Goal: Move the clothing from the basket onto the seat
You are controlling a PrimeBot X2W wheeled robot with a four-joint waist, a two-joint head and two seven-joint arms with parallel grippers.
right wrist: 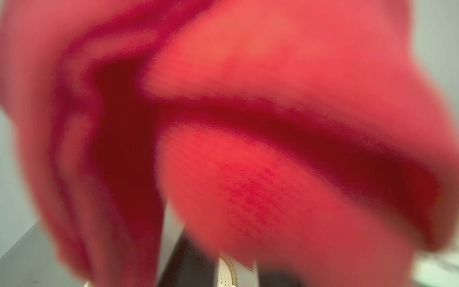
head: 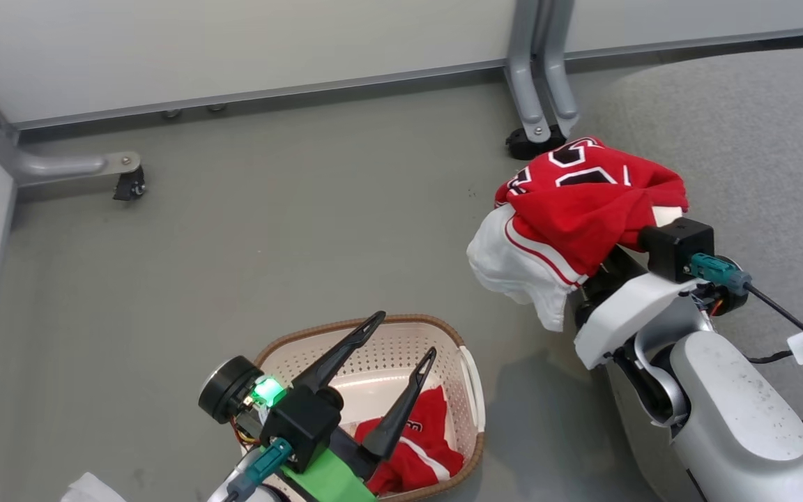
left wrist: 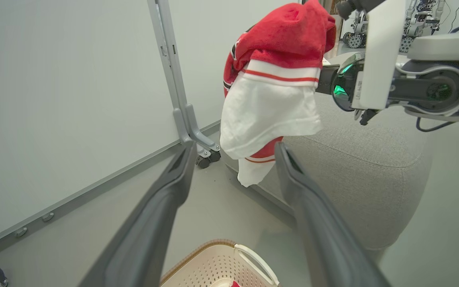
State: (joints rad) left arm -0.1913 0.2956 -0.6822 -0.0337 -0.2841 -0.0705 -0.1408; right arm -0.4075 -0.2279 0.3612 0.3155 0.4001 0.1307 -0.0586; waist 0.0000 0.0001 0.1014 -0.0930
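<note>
R hand (head: 614, 268) closed on the jersey (head: 583, 202), fingers hidden in cloth. Jersey hangs lifted, well clear of the basket (head: 318, 331), at the edge of the seat (head: 757, 139) beyond the basket. L hand (head: 407, 333) wide open over the basket; shorts (head: 419, 446) lie inside the basket. Step, prob.: carrying garment 1 of 2. Next: get it fully over the seat, let go, then L hand down for the shorts.

Pale forearm shells (head: 729, 390) carry black camera blocks (head: 677, 247), teal connectors (head: 712, 268) and dark tapered jaws.
</note>
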